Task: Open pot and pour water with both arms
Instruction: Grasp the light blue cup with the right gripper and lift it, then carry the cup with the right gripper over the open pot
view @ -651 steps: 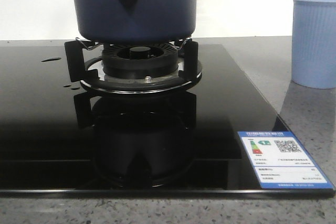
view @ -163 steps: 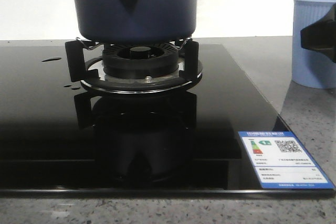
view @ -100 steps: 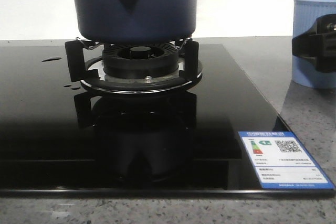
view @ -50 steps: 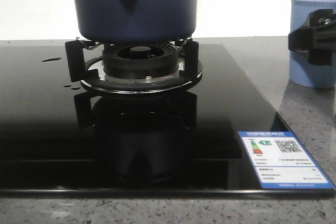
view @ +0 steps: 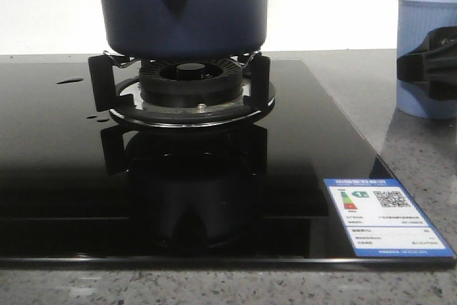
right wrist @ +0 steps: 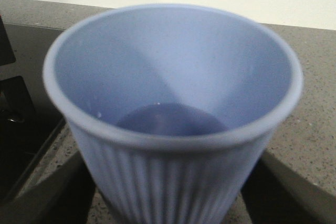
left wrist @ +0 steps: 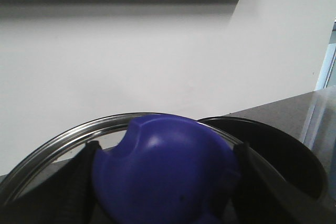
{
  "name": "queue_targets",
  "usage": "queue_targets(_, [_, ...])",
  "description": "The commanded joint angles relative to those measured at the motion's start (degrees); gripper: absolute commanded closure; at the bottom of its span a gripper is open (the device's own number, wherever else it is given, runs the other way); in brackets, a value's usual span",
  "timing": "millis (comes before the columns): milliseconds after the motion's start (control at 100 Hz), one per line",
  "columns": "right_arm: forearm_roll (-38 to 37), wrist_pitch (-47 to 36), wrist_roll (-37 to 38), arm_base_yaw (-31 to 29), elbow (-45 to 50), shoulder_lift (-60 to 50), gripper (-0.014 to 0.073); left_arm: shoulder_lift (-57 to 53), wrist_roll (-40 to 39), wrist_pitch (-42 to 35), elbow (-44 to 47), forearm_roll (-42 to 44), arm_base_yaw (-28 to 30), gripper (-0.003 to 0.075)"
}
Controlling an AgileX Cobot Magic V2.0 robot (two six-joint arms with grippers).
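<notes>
Energy label (view: 386,218) on the hob (view: 64,176): text unreadable. Pot (view: 182,6) unmoved on the burner. Right pincer (view: 428,68), newly arrived, grips the cup (view: 426,30), closed. Left pincer (left wrist: 163,182) pinches the lid knob (left wrist: 163,169).

One pot (view: 182,8), one ribbed cup (view: 426,55), one burner (view: 190,87), one lid (left wrist: 157,166), and one label sticker (view: 385,217).

The right claw (view: 432,69) has closed in around the cup (view: 427,16).
</notes>
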Motion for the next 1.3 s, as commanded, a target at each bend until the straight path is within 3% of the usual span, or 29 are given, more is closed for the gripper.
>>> queue_targets(0, [-1.82,-4.76,0.15,-0.45,-1.82,-0.92,0.0295,-0.93,0.02,0.63,-1.92,-4.75,0.04,0.0425])
queue_targets(200, [-1.82,-7.92,0.15,-0.45,-1.82,-1.75,0.0296,-0.93,0.02,0.63,-1.92,-4.75,0.04,0.0425])
queue_targets(410, [-6.25,-5.1,0.15,-0.45,-3.74,-5.89,0.0296,-0.93,0.02,0.63,-1.92,-4.75,0.04,0.0425])
queue_targets(590, [-8.29,3.24,0.15,-0.45,-9.47,-8.42,0.0296,-0.93,0.02,0.63,-1.92,-4.75,0.04,0.0425])
queue_targets(830, [-12.88,20.74,0.15,-0.45,-20.88,-9.16,0.0296,-0.93,0.02,0.63,-1.92,-4.75,0.04,0.0425])
queue_targets(1060, [-14.01,28.59,0.15,0.29,-29.85,-9.16,0.0296,-0.93,0.02,0.63,-1.92,-4.75,0.04,0.0425])
queue_targets(1290, [-20.07,36.08,0.15,4.13,-38.37,-9.05,0.0296,-0.93,0.02,0.63,-1.92,-4.75,0.04,0.0425])
